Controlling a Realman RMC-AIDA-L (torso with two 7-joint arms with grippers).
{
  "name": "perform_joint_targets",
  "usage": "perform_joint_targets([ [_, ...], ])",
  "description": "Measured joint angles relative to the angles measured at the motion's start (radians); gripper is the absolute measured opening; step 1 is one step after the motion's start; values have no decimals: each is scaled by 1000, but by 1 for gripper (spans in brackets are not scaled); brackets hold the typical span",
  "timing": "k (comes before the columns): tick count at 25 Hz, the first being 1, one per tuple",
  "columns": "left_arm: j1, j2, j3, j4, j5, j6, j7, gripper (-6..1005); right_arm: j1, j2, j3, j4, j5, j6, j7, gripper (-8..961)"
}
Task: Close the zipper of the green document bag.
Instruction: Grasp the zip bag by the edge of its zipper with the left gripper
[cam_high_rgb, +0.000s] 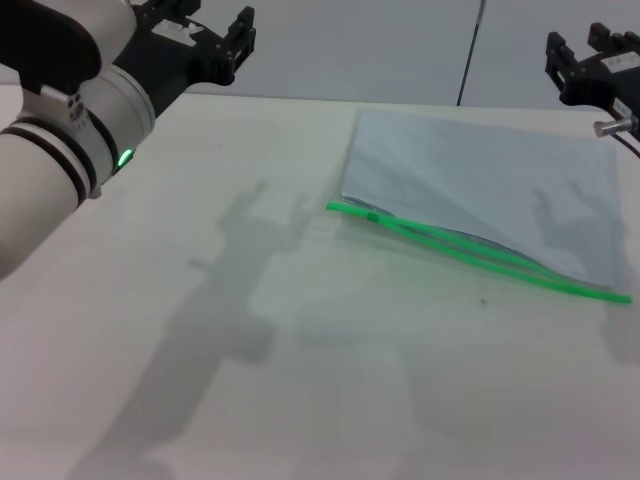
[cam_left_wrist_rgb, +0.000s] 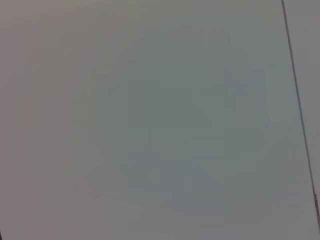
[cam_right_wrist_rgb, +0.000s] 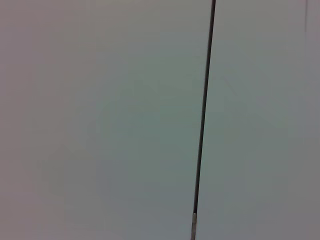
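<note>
Pale table (cam_high_rgb: 300, 380). Left gripper (cam_high_rgb: 205, 38) raised at far left, fingers spread, holding nothing. Green document bag (cam_high_rgb: 480, 185) flat toward right, zipper (cam_high_rgb: 470, 248) partly open along near edge. Right gripper (cam_high_rgb: 590, 62) raised beyond far corner, fingers' spacing unclear.

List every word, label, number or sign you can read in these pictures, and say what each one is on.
None. No readable text shows in any view.
The green document bag is plain, and so is its zipper.
The left gripper and right gripper, both raised off the table, carry no legible marking.
Both wrist views show only a blank wall.
</note>
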Motion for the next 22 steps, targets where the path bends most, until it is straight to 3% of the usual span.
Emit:
perform_joint_targets([
  [22, -7, 2, 1, -7, 5, 25, 5, 591, 11, 0, 0, 14, 3, 0, 6, 461],
])
